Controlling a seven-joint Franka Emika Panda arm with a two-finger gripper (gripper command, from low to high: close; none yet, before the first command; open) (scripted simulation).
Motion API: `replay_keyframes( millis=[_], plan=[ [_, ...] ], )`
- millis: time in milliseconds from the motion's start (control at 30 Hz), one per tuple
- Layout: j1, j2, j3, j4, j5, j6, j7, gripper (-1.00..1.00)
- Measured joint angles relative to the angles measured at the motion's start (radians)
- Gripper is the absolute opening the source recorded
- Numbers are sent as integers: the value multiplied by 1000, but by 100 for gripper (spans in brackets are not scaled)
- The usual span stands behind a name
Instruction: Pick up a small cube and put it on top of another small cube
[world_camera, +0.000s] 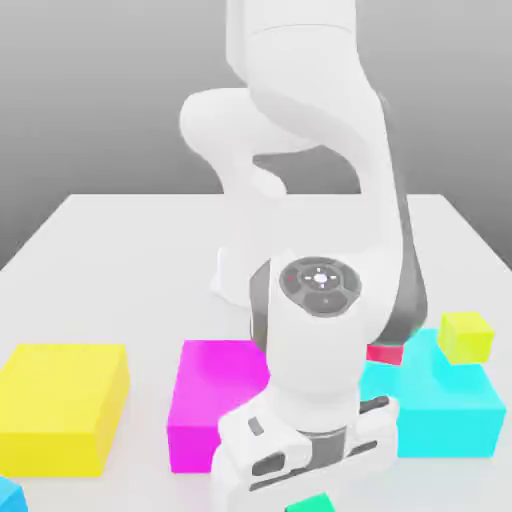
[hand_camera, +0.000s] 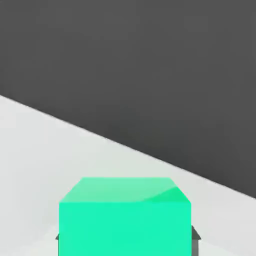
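Pale and smooth, the table (world_camera: 140, 270) carries plain blocks with straight edges. We see the glossy small teal-green cube (hand_camera: 125, 227) between the fingers of the gripper (hand_camera: 128, 242), which are closed on its two opposite sides, probably because flat faces give an even grip and keep it level for stacking on another cube.

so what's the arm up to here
The robot's gripper has closed on a small teal-green cube near the front of the table. The cube is not stacked on another one. A small yellow-green cube rests on the cyan block, and part of something red shows by that block.
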Motion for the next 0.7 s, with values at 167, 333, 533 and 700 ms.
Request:
replay_keyframes(
  millis=[167,333,533,700],
  plan=[
    [10,-132,-13,-28,-15,-104,11,-100],
    [-115,-146,-102,44,33,-202,-6,-100],
    [-282,-116,-207,138,103,-275,-37,-100],
    [-382,3,-217,216,171,-240,-68,100]
  ],
)
